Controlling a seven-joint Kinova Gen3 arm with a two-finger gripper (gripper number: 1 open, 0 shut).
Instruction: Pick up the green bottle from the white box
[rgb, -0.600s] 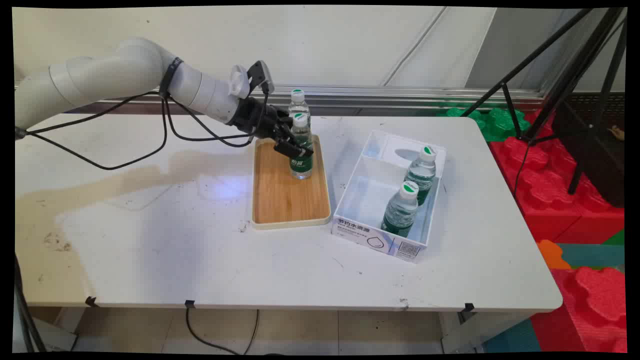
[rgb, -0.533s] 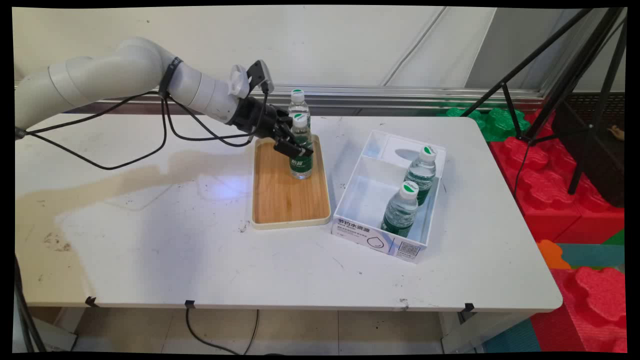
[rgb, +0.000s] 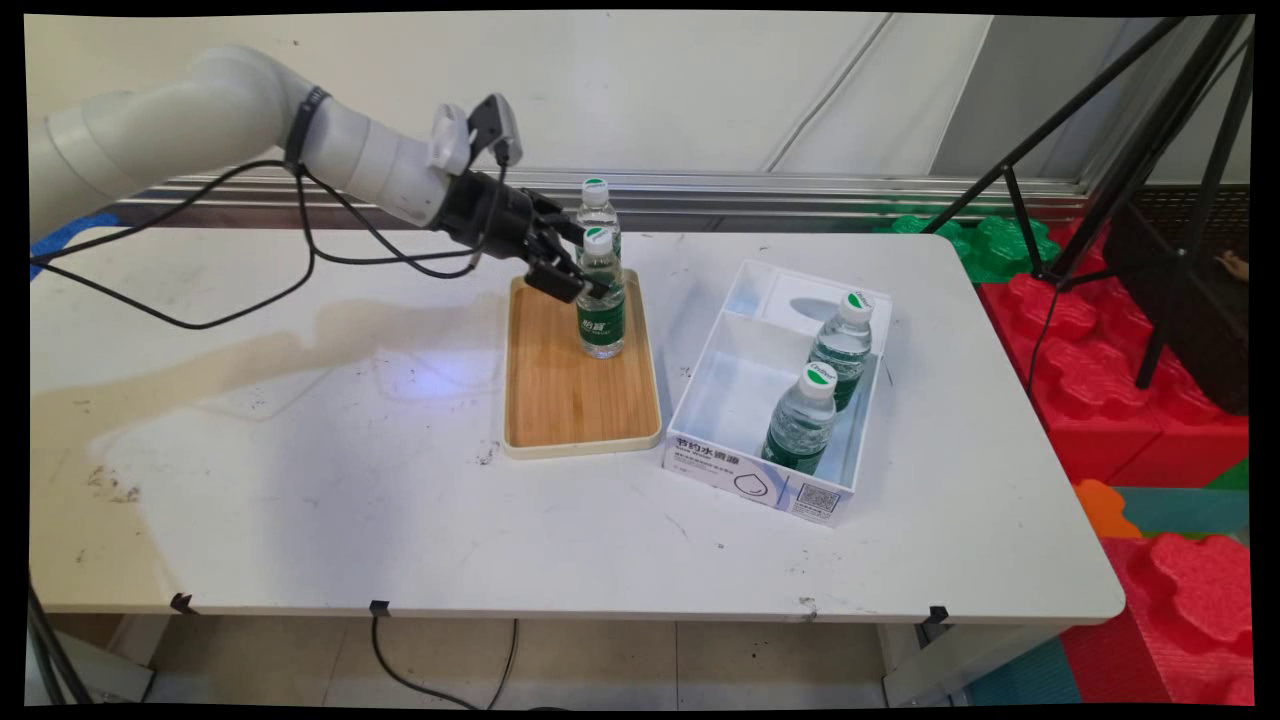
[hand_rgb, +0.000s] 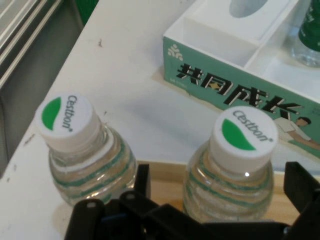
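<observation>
Your gripper (rgb: 570, 283) has risen from the label of the near bottle (rgb: 601, 300) to its shoulder and pulled back a little, while the bottle stays upright on the tray (rgb: 575, 400). The jaws stand spread either side of the bottle's neck, gripping nothing. A second bottle (rgb: 596, 208) stands just behind; two more sit in the white box (rgb: 745, 470) on the counter (rgb: 350, 480).

Clear bottles (rgb: 601, 305) with green labels and white caps (hand_rgb: 243, 132) marked with a green leaf shape are seen; the tray (rgb: 560, 400) is honey-coloured wood grain with a cream rim; the box (rgb: 745, 475) is white inside, its outer side (hand_rgb: 240, 87) green with black characters; the desk (rgb: 400, 500) is white, scuffed; black fingers (rgb: 560, 285)
</observation>
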